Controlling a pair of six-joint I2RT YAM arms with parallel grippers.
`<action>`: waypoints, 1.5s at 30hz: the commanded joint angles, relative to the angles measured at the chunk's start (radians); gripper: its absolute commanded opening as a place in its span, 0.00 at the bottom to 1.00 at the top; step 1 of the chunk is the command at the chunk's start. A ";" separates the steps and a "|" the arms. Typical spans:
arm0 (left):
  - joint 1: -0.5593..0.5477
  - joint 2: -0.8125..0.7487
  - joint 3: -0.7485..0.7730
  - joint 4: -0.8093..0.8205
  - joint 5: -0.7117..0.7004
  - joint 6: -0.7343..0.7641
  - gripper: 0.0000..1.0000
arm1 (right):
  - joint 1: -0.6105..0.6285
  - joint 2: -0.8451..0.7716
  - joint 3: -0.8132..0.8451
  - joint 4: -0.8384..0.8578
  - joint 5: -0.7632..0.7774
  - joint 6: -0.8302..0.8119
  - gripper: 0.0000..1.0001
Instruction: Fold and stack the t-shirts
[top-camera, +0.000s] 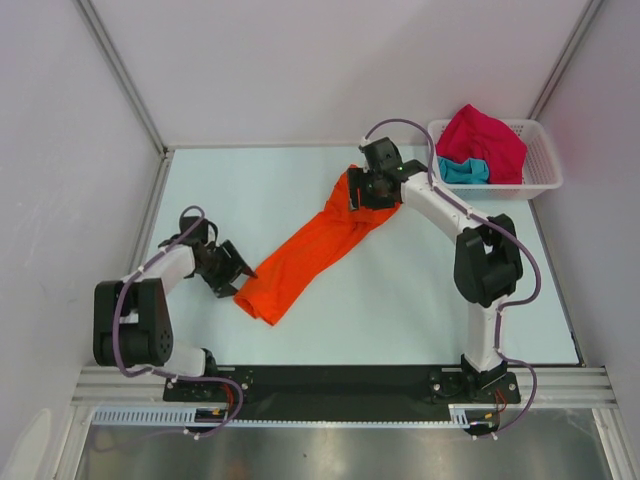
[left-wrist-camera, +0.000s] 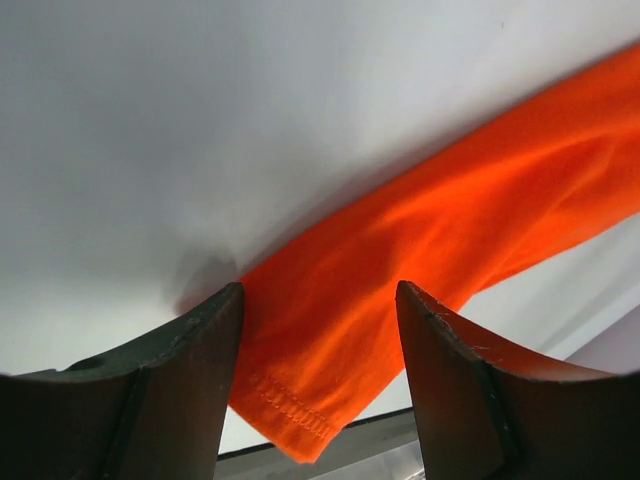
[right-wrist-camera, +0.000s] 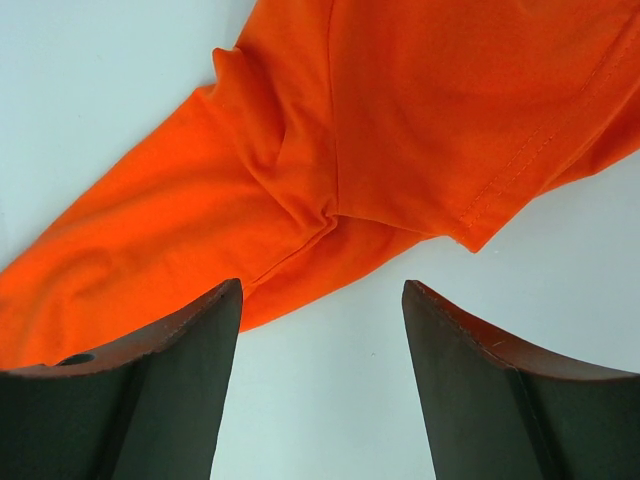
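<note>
An orange t-shirt (top-camera: 310, 250) lies bunched into a long diagonal strip on the pale table, from back centre to front left. My left gripper (top-camera: 240, 273) is at its near, lower end. In the left wrist view this gripper (left-wrist-camera: 320, 300) is open, and the stitched hem of the orange t-shirt (left-wrist-camera: 300, 400) shows between its fingertips. My right gripper (top-camera: 357, 195) hovers at the strip's far end. The right wrist view shows it (right-wrist-camera: 322, 295) open over bare table, the orange t-shirt (right-wrist-camera: 400, 120) just beyond its tips. A crimson-pink t-shirt (top-camera: 485, 140) and a teal t-shirt (top-camera: 462, 170) sit crumpled in the basket.
The white lattice basket (top-camera: 548, 178) stands at the back right corner of the table. White walls close in the table (top-camera: 430, 290) at the back and on both sides. A black rail (top-camera: 350, 378) with both arm bases runs along the near edge.
</note>
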 joint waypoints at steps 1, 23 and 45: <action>-0.005 -0.119 -0.059 0.003 0.026 -0.007 0.67 | 0.000 -0.074 -0.011 0.031 0.020 0.001 0.71; -0.035 -0.302 -0.313 0.112 0.124 -0.053 0.00 | -0.021 -0.091 -0.011 -0.023 0.087 0.010 0.72; -0.421 -0.663 -0.422 0.146 0.248 -0.441 0.00 | 0.006 0.010 0.009 -0.088 0.152 0.095 0.74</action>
